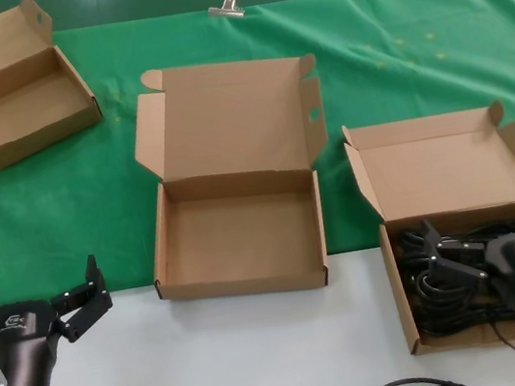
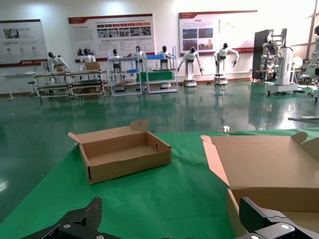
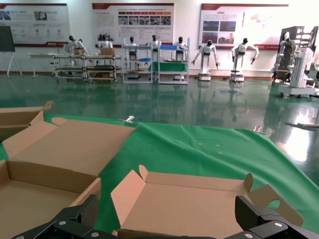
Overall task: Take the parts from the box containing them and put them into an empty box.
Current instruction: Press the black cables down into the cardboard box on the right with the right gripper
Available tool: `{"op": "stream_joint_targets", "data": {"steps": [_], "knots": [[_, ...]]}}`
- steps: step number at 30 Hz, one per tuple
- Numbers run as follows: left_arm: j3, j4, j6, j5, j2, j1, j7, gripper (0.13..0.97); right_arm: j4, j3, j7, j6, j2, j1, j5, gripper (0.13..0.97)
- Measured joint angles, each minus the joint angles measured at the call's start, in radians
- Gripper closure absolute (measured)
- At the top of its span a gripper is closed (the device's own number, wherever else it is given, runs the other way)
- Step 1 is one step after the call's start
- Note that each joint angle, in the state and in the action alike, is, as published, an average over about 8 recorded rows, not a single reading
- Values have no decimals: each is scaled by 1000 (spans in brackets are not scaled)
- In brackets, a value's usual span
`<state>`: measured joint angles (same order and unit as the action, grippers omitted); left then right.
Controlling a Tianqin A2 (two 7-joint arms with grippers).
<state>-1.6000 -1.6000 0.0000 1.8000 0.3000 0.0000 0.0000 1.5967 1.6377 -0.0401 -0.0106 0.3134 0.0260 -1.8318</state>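
- I see a showroom hall with wall posters [image 2: 110, 31] and parked white robots [image 3: 207, 52] beyond the table.
- Green cloth [image 1: 394, 64] covers the far half; the near strip is white tabletop [image 1: 216, 366].
- The empty box [image 1: 238, 240] sits at centre, tray bare.
- At 4 o'clock, the box containing them [image 1: 458, 220] holds the parts [image 1: 440, 291].
- My right gripper [image 1: 485, 235], jaws wide apart, hovers over those cords, gripping nothing.
- My left gripper [image 1: 33, 292] waits at 8 o'clock, jaws spread.
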Motion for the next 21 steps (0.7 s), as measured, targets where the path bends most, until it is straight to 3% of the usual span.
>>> {"op": "stream_joint_targets", "data": {"steps": [21], "knots": [[0,0,0,0,0,0,0,132,1,14,-1,-12,16,1,-8,129]]}}
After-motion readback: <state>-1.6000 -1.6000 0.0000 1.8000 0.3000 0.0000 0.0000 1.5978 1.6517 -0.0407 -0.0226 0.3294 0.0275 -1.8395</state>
